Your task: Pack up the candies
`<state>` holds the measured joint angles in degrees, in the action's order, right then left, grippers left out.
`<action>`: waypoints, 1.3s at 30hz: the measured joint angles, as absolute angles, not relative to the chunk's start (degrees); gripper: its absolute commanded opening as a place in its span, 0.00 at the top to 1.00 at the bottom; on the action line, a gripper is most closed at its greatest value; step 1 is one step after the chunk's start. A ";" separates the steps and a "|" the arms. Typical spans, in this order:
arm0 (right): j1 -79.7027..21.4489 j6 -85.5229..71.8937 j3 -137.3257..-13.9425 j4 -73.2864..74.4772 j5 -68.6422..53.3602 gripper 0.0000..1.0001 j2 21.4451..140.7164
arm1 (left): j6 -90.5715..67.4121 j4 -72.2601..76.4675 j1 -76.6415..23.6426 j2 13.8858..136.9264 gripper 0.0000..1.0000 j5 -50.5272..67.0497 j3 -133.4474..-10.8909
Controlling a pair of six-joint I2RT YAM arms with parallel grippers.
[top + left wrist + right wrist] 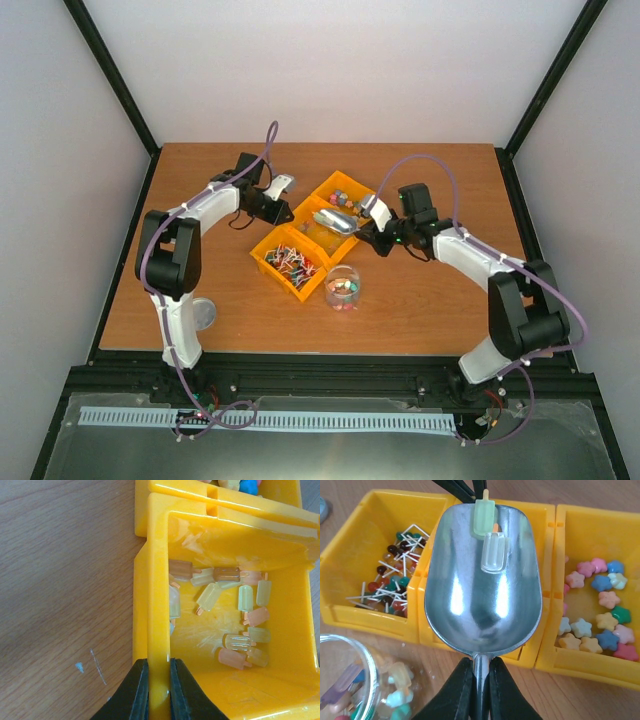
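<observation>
My left gripper (159,662) is shut on the left wall of the middle yellow bin (159,605), which holds several small popsicle-shaped candies (207,596). In the top view it (288,212) sits at that bin's far-left side. My right gripper (481,662) is shut on the handle of a metal scoop (482,590), held over the middle bin (315,232). Two popsicle candies, one green (483,519) and one clear (493,554), lie near the scoop's front lip. A clear jar (342,287) with mixed coloured candies stands in front of the bins and shows at the lower left of the right wrist view (350,690).
A yellow bin of lollipop-like sweets (395,587) stands left of the scoop. A yellow bin of star-shaped candies (600,625) stands to its right. A grey lid (203,313) lies by the left arm's base near the table's front edge.
</observation>
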<state>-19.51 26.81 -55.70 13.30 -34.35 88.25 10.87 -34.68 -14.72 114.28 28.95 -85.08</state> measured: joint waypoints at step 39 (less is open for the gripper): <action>-16.36 60.93 -63.88 63.72 -33.01 0.97 67.83 | 20.29 -51.48 -13.28 127.00 0.34 25.56 -108.12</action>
